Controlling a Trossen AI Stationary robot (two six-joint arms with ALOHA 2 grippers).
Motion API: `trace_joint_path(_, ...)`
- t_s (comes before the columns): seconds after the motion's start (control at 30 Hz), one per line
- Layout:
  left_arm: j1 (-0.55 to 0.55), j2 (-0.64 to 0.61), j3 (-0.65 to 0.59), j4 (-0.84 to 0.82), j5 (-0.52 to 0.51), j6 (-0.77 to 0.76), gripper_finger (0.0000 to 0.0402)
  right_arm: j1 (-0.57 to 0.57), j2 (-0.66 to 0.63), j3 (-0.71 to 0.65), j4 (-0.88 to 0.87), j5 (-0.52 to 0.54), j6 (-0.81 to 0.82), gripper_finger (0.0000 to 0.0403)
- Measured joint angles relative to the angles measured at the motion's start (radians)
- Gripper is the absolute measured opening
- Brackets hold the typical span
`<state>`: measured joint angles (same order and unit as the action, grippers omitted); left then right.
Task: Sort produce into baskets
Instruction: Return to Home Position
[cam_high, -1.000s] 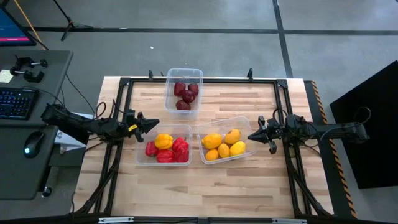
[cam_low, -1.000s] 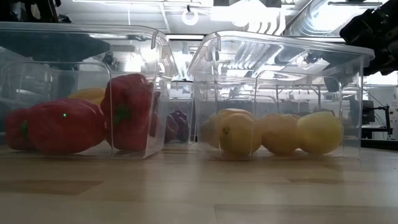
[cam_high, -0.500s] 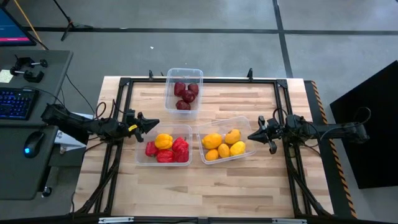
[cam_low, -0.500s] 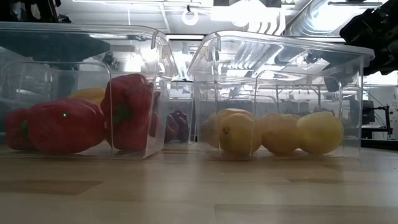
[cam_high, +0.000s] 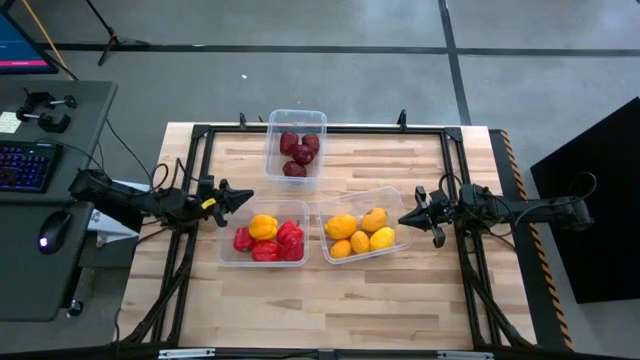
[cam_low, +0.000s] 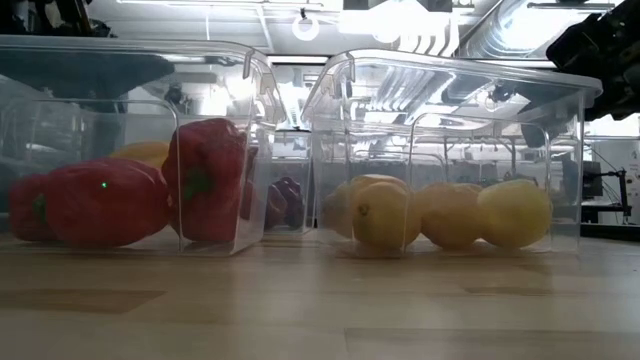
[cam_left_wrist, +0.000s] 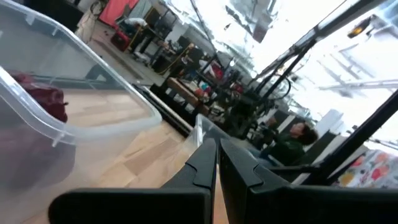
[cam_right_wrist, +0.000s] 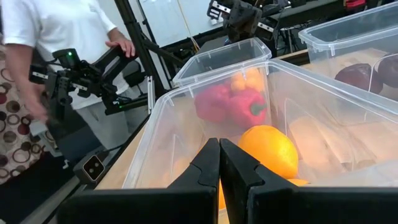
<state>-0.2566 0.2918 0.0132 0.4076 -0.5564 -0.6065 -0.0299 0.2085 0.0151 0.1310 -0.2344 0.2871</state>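
Three clear tubs hold all the produce on the table (cam_high: 330, 300). The pepper tub (cam_high: 300, 212) carries red peppers (cam_high: 268, 248) and one yellow piece (cam_high: 263, 226). The lemon tub (cam_high: 392, 200) sits just right of the pepper tub, skewed to it, with yellow and orange pieces (cam_high: 360, 236). The apple tub (cam_high: 297, 112) lies behind the pepper tub, a strip of bare wood between them, with maroon pieces (cam_high: 297, 153).

The left gripper (cam_high: 246, 197) hangs just off the pepper tub's left rear corner, its fingers pressed together on nothing. The right gripper (cam_high: 404, 218) is across the lemon tub from the pepper tub, near that rim, likewise closed and empty.

Ahead of the pepper tub, bare boards run to the table's edge. A black rail (cam_high: 370, 129) frames the wood. Left of the pepper tub, off the table, stands a desk (cam_high: 30, 270) with a keyboard (cam_high: 25, 165). The right wrist view shows a person (cam_right_wrist: 56, 25) beyond the pepper tub.
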Motion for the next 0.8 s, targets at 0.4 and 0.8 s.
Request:
trace_joint_path(0.4,0.099,-0.245,0.0,-0.12,-0.001,0.188,0.0005,0.0,0.0,0.0,0.0,0.0,0.0,0.0)
trace_joint_path(0.8,0.209,-0.288,0.001,-0.357,0.232,0.524,0.0005,0.0,0.0,0.0,-0.016,0.003,0.0,0.0)
